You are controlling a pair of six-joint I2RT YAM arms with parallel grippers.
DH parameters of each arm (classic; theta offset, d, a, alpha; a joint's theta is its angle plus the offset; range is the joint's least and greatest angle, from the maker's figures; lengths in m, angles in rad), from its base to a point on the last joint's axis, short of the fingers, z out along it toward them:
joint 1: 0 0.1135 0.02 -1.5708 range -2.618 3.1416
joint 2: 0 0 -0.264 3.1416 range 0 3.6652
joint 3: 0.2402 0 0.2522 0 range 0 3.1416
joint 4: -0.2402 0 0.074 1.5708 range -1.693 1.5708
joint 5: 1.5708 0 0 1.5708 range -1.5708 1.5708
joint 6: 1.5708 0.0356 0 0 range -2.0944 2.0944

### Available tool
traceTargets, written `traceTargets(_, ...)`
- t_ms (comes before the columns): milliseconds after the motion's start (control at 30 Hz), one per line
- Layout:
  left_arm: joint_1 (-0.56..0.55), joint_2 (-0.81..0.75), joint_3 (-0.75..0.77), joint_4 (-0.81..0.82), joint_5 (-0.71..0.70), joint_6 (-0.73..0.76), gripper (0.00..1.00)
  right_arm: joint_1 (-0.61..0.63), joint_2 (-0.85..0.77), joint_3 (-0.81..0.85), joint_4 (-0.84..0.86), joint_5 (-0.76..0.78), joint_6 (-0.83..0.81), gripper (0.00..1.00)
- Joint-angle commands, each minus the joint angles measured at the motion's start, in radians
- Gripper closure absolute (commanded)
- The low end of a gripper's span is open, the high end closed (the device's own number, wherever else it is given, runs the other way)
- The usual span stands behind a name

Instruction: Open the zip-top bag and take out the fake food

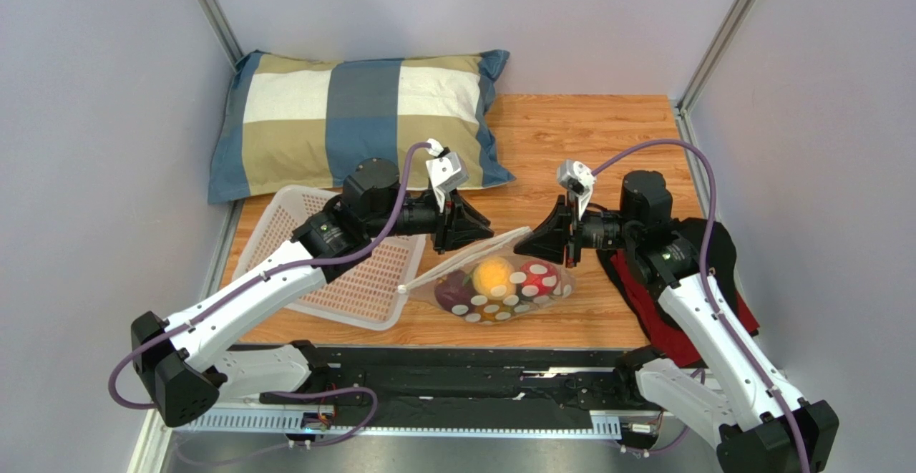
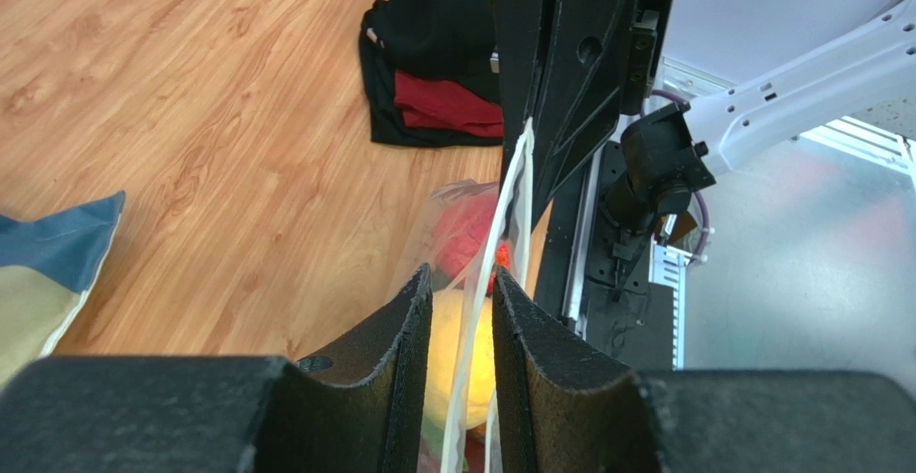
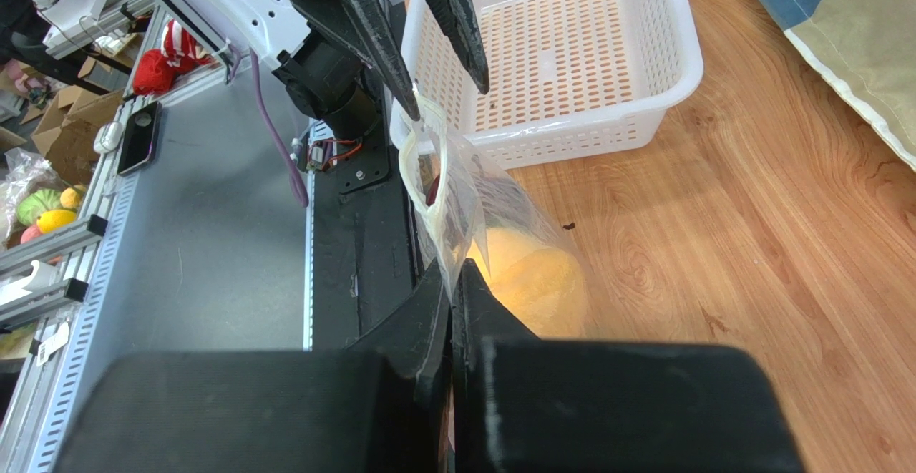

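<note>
The pillow (image 1: 360,119) is set at the table's (image 1: 602,130) back-left corner, the basket (image 1: 333,269) before it, the bag (image 1: 529,285), food (image 1: 494,274) inside, held up near the front edge's middle, the cloth (image 1: 637,299) by the right edge.

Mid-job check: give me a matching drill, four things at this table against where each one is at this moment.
Things
1. zip-top bag
2. white basket
3. checked pillow
4. red and black cloth

Places
A. far left corner of the table
B. near the table's right edge
C. just left of the bag
D. pinched in the shut right tool, fake food inside

Pairs: 1-D, 2-C, 3-A, 4-B
</note>
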Motion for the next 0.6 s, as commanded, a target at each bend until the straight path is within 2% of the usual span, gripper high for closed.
traceTargets(0, 0.007, 0.008, -0.001, 0.053, 0.057, -0.015, 0.69, 0.006, -0.012, 0.041, 0.026, -0.020, -0.020, 1.00)
traceTargets(233, 0.007, 0.015, -0.038, 0.092, 0.108, -0.031, 0.71, 0.006, -0.008, 0.044, 0.025, -0.020, -0.020, 1.00)
traceTargets(500, 0.007, 0.061, -0.081, 0.093, 0.089, -0.060, 0.71, 0.009, -0.008, 0.047, 0.023, -0.014, -0.010, 1.00)
traceTargets(567, 0.007, 0.095, -0.081, 0.081, 0.126, -0.065, 0.74, 0.006, -0.015, 0.050, 0.020, 0.023, -0.002, 1.00)
